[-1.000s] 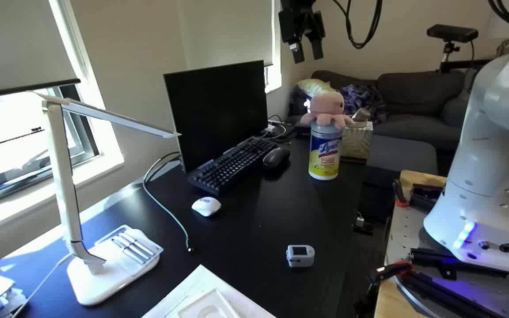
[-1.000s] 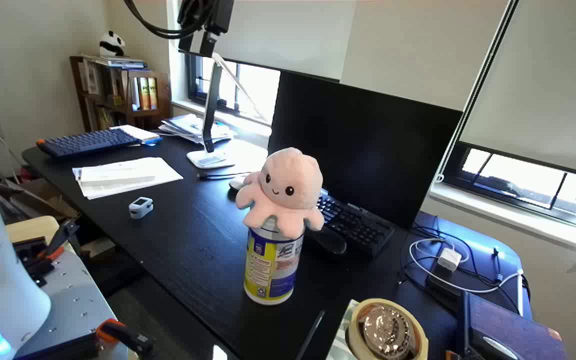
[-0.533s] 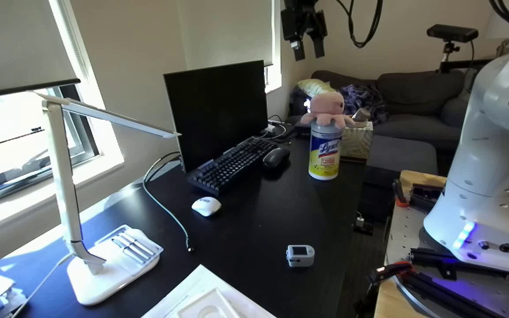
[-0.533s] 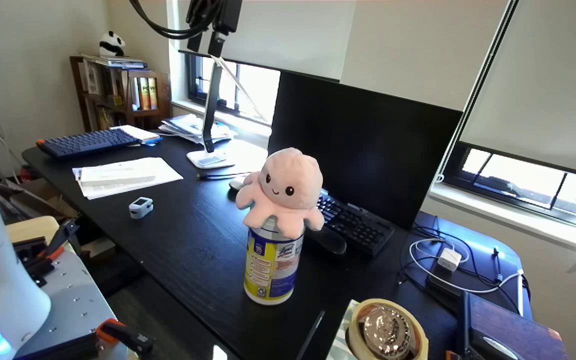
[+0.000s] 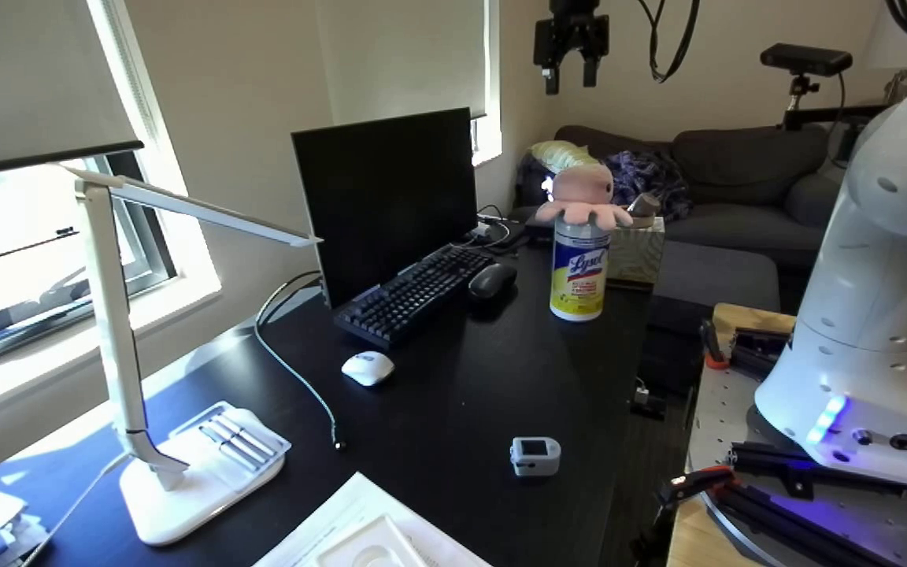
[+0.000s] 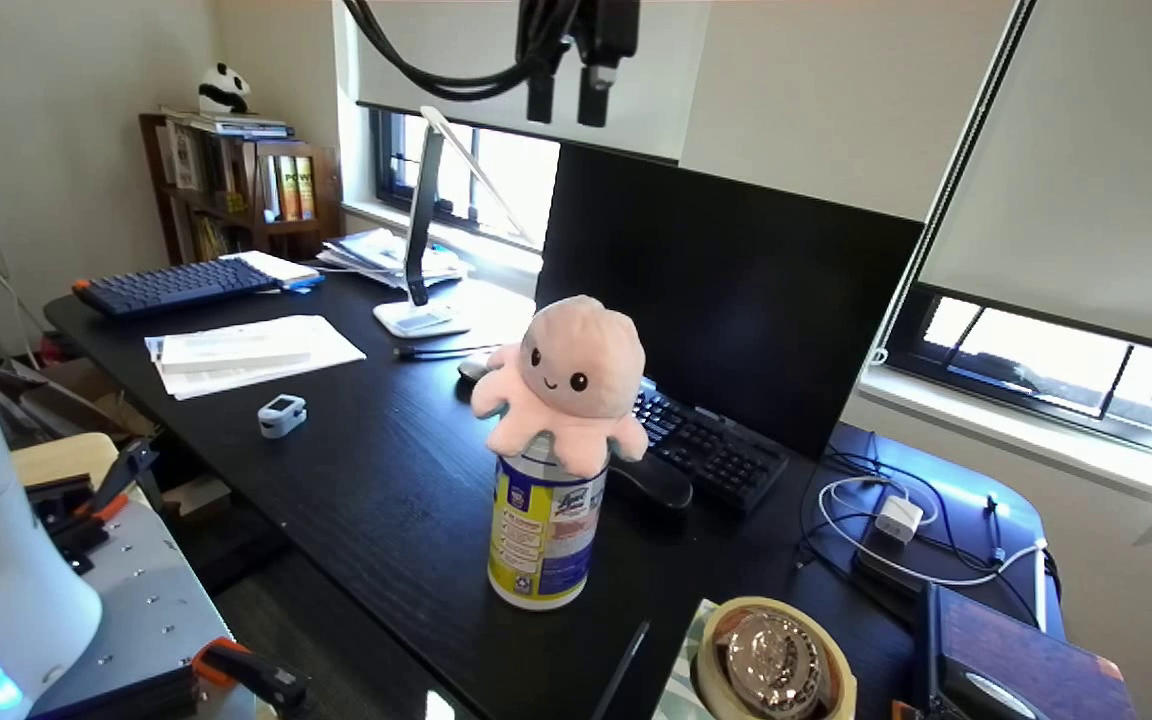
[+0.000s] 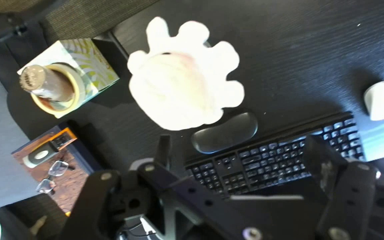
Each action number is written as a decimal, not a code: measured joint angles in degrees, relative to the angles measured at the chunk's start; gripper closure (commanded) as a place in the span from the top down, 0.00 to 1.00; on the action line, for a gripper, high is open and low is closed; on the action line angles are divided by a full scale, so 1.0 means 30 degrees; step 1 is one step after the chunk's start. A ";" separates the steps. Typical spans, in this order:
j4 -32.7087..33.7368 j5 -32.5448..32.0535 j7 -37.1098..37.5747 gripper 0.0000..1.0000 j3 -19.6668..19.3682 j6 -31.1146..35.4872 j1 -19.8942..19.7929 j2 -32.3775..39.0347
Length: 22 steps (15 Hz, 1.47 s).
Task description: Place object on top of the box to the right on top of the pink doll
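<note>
Your gripper [image 5: 571,82] hangs high over the desk [image 5: 469,425], jaws spread wide and holding nothing. In the wrist view the clear vessel [image 7: 50,86], likely your object, stands in the hole of the tape roll [image 7: 79,87] on the leaf-patterned box [image 7: 90,63], toward ten o'clock from the gripper. Its goal, the pink octopus plush [image 6: 581,365], sits at three o'clock of that box, so swing across high enough to miss it. Centre before you descend, and grip the vessel's wall above the roll; pinching low may drag both up. Release gently: the rounded head will probably give and let things roll. You cannot tell what the vessel or box contains. The plush covers the top of the Lysol canister [image 6: 541,540], hiding its inside.
</note>
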 measured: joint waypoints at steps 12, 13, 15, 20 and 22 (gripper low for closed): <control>-0.0088 0.1304 0.0535 1.00 -0.4821 0.2995 -0.3729 0.3925; -0.0097 0.1529 0.1060 1.00 -0.4962 0.3257 -0.3944 0.4205; -0.0122 0.2298 0.2089 1.00 -0.5239 0.3814 -0.4310 0.4787; -0.0117 0.2923 0.2480 1.00 -0.5325 0.3967 -0.4523 0.5213; -0.0159 0.2818 0.2562 1.00 -0.5235 0.4096 -0.4523 0.5217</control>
